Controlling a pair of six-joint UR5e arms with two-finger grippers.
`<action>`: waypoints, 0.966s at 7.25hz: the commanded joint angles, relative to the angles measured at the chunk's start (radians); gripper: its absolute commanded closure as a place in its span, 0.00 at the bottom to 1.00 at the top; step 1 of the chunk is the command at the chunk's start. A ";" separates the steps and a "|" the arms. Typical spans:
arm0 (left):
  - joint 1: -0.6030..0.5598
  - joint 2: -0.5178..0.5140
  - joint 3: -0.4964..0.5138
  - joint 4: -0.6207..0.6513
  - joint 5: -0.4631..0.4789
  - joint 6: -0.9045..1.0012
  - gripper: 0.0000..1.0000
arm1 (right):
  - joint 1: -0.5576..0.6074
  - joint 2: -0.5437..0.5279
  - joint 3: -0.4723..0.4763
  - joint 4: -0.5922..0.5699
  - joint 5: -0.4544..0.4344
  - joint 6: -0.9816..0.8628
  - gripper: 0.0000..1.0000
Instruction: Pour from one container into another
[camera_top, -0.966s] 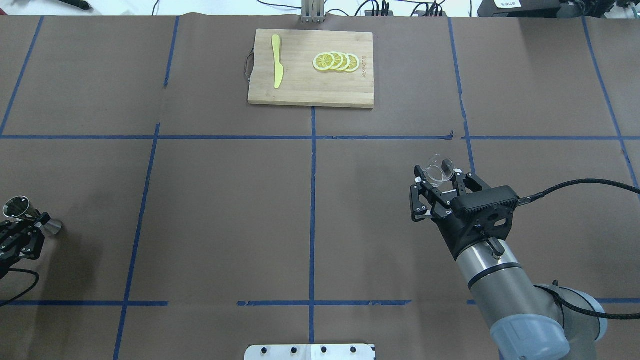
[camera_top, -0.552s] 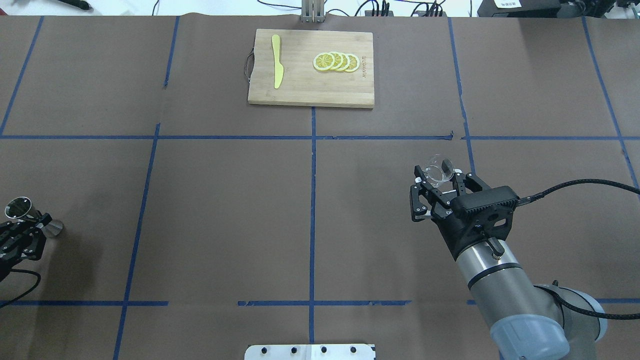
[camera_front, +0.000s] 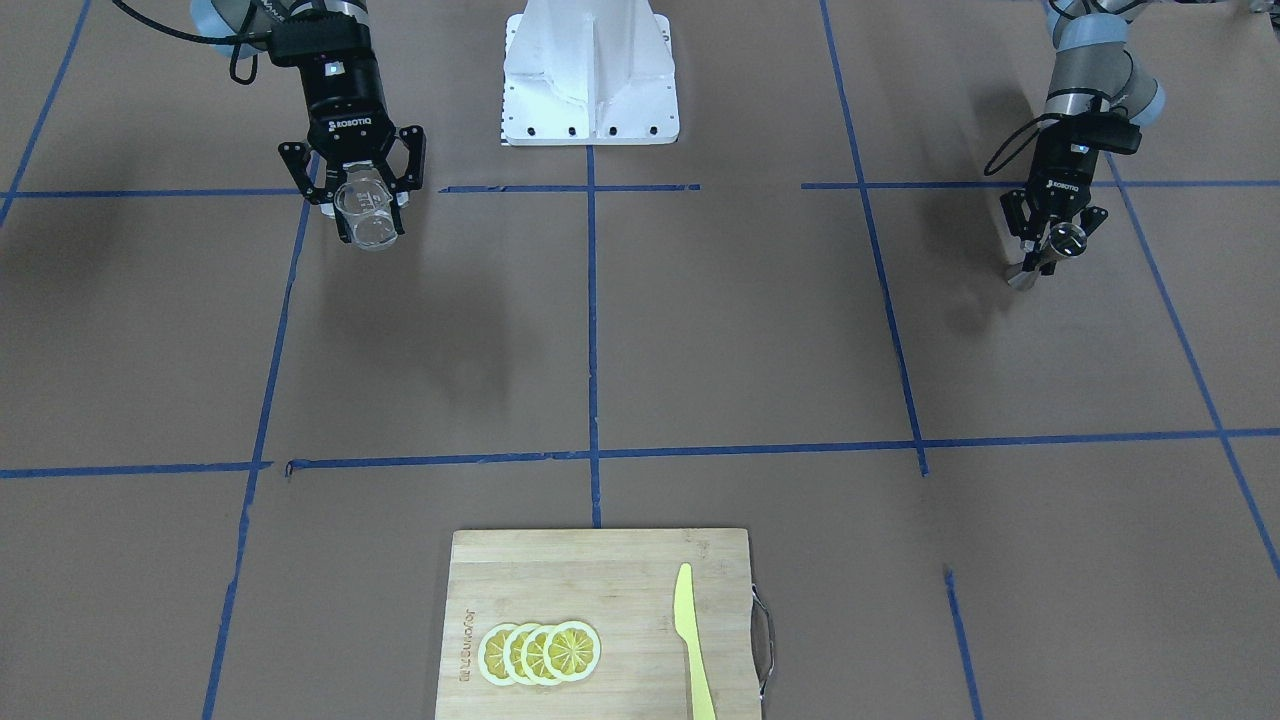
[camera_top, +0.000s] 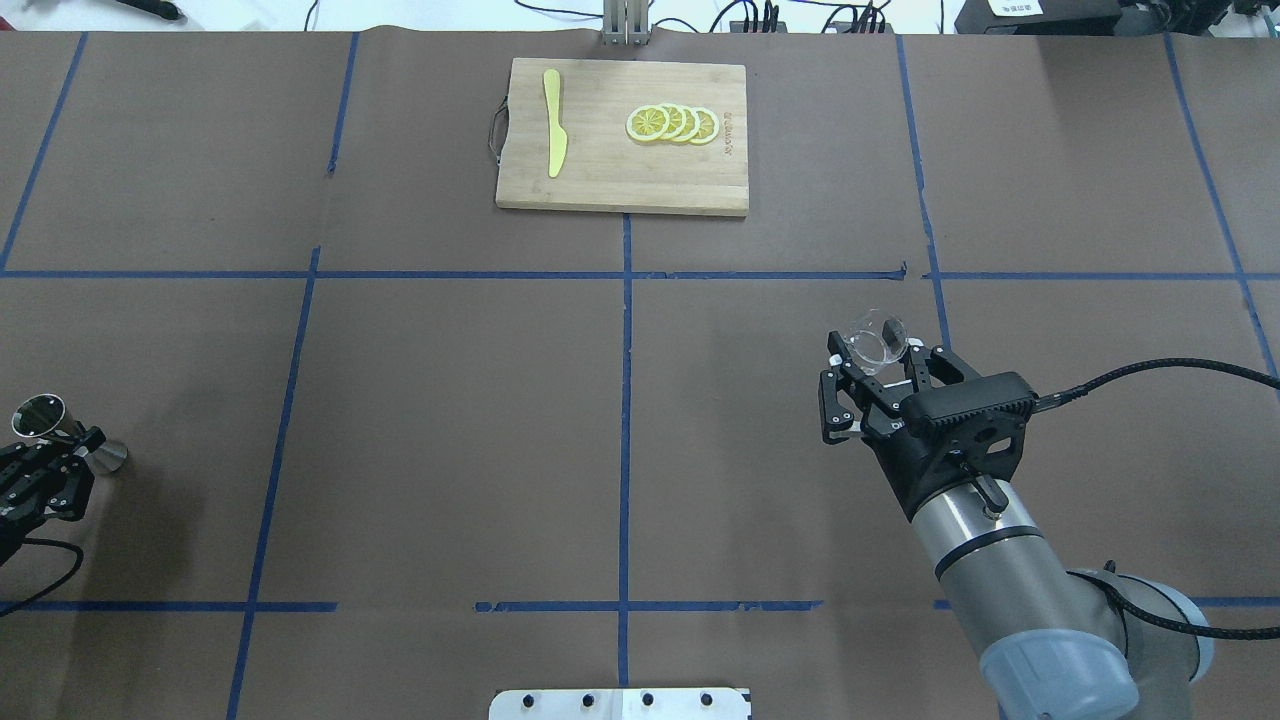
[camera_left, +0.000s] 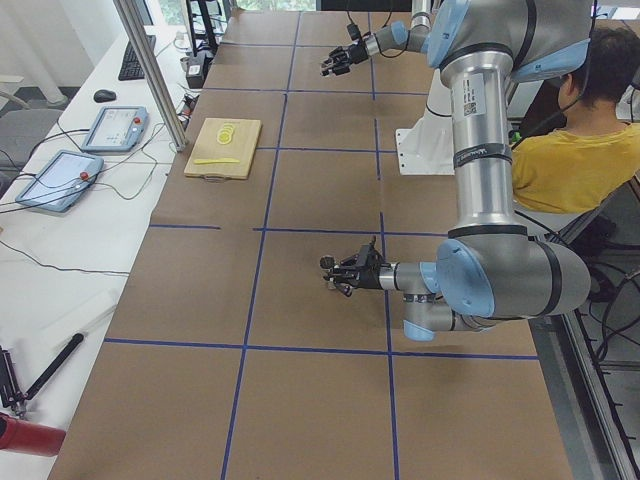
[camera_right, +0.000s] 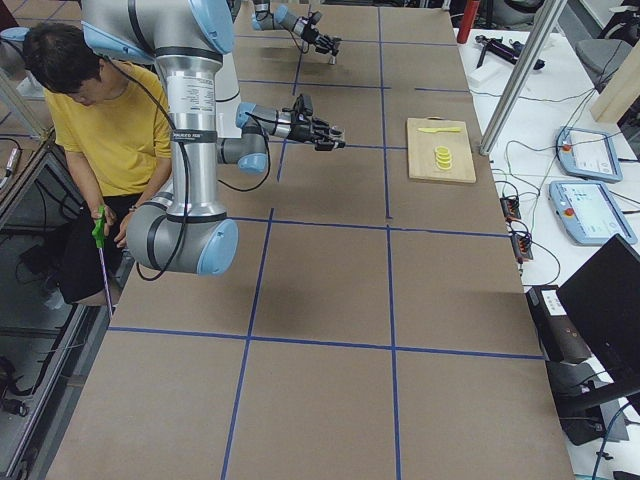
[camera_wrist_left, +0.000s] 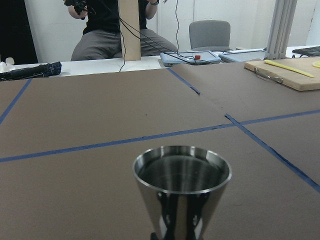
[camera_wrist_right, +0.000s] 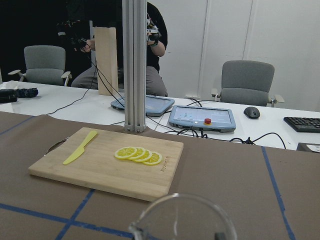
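Observation:
The small clear glass cup is held off the table, tilted forward, in my right gripper, which is shut on it; both also show in the front-facing view, cup and right gripper. Its rim fills the bottom of the right wrist view. Far to my left, the steel jigger stands upright with my left gripper shut on its waist. In the left wrist view the jigger sits dead ahead and looks empty. About a table's width separates the two.
A wooden cutting board lies at the table's far middle, carrying a yellow knife and several lemon slices. Blue tape lines grid the brown table. My base plate is at the near edge. A person in yellow sits beside the robot.
My left gripper, with the jigger in it, has stayed in place. The right arm and the glass cup have not moved.

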 joint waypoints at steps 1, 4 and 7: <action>0.000 0.000 0.000 0.000 0.000 0.000 0.63 | 0.000 0.000 0.000 0.000 0.000 0.000 1.00; 0.000 0.000 0.000 0.000 0.000 0.002 0.59 | 0.000 0.000 0.000 0.000 0.000 -0.002 1.00; 0.000 0.001 -0.002 -0.004 0.002 0.002 0.01 | 0.000 0.000 0.001 0.000 0.000 0.000 1.00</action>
